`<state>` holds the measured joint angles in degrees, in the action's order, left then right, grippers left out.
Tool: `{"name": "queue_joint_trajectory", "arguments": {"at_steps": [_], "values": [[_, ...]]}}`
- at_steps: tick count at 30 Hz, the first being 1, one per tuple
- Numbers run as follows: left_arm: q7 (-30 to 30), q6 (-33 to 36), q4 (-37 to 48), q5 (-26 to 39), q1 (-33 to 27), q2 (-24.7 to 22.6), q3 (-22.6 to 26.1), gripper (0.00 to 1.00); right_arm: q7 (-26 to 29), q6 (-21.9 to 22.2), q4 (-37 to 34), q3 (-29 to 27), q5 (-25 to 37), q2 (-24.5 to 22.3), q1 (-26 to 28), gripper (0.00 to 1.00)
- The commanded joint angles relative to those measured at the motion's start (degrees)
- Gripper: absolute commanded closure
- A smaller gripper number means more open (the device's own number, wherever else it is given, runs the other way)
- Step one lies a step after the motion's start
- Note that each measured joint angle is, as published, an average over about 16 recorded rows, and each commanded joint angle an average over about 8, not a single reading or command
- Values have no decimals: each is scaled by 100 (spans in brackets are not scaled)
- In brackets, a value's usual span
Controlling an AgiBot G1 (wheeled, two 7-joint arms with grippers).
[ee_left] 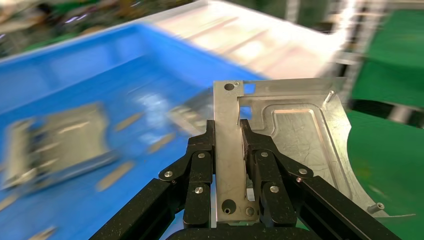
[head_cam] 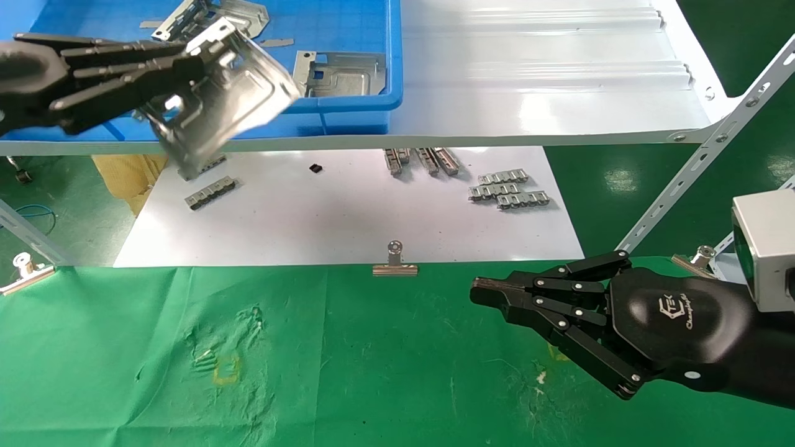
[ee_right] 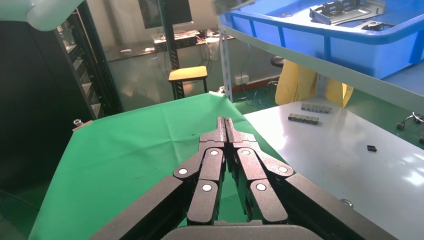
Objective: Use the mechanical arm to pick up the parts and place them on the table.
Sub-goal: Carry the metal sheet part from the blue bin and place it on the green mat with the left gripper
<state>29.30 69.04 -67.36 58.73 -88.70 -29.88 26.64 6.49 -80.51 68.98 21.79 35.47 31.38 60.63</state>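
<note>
**Bracket in the air, held by one edge**

The left claw (head_cam: 186, 74) is clamped on a silvery bracket (head_cam: 230, 93), its fingers (ee_left: 200, 165) pinching only a narrow flat strip along one side, as the left wrist view shows. The part hangs tilted in front of the blue bin (head_cam: 348, 105) on the white shelf (head_cam: 546, 93), above the white sheet (head_cam: 348, 223) and not yet over the green desk (head_cam: 372, 372).

The main risk is that the bracket pivots or slides out of the pinch, since most of its weight hangs off to one side of the fingers and the metal looks smooth. A quick swing toward the desk would make this more likely. A drop from here would land it on the white sheet, near the small grey strips (head_cam: 210, 192), rather than on the green cloth. Its lower flange could also catch the shelf's front edge if the arm descends too soon.

The right claw (head_cam: 490, 292) hovers low over the desk with its fingers pressed together, holding nothing. It sits well apart from the bracket, though it could obstruct a placement made far to the right. More brackets (head_cam: 338, 71) remain in the bin.
</note>
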Motion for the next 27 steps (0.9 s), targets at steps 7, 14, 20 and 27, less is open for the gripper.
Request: {"name": "queue_joint_trajectory", "arguments": {"at_steps": [7, 14, 20, 27], "values": [[-1532, 1737, 825, -538, -40, -48, -35, 100, 0, 0, 0, 0, 0, 0, 0, 100], [-2546, 2249, 918, -777, 72, 105, 458, 100, 0, 0, 0, 0, 0, 0, 0, 100], [-3340, 2237, 842, -803, 149, 356, 1079, 100, 0, 0, 0, 0, 0, 0, 0, 100], [-4184, 2176, 1154, -479, 135, 391, 1715, 100, 0, 0, 0, 0, 0, 0, 0, 100]]}}
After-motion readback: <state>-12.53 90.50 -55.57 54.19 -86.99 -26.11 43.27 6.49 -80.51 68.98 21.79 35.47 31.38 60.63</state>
